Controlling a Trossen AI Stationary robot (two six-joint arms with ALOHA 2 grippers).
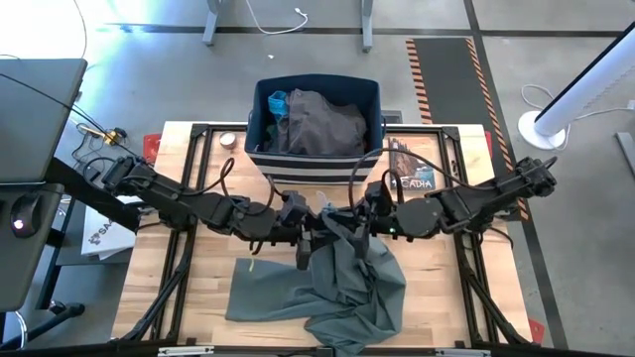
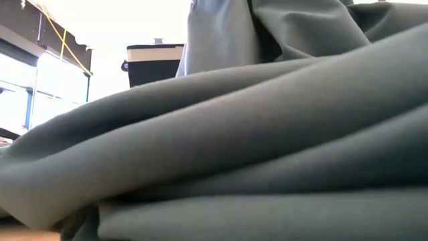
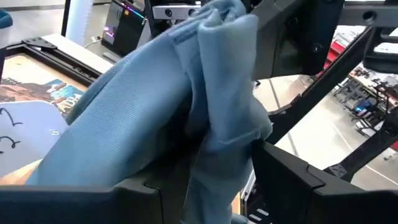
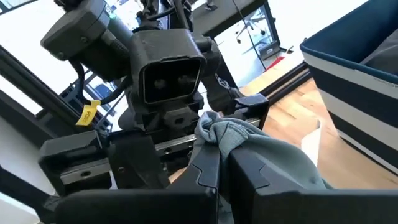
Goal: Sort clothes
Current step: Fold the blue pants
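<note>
A grey-green shirt is bunched up between my two grippers above the table's middle. Its lower part lies spread on the wood toward the near edge, and it fills the low view. My left gripper comes in from the left and is part open around the shirt. My right gripper comes in from the right, close beside it, and is shut on the shirt. The two face each other almost level. My left gripper has a thick bunch of several folds of the shirt between its two fingers, coming at it nearly level from the table's left. The cloth rises past the fingers and hangs below them. My right gripper pinches a crumpled fold at the shirt's top between its two fingers, nearly level from the table's right. The cloth falls away slack below the fingers down to the table.
The navy bin with white stripes stands at the far middle, holding dark grey-brown trousers and a bright blue piece. A magazine lies at the far right, a small round thing at the far left. Bare wood shows near left.
</note>
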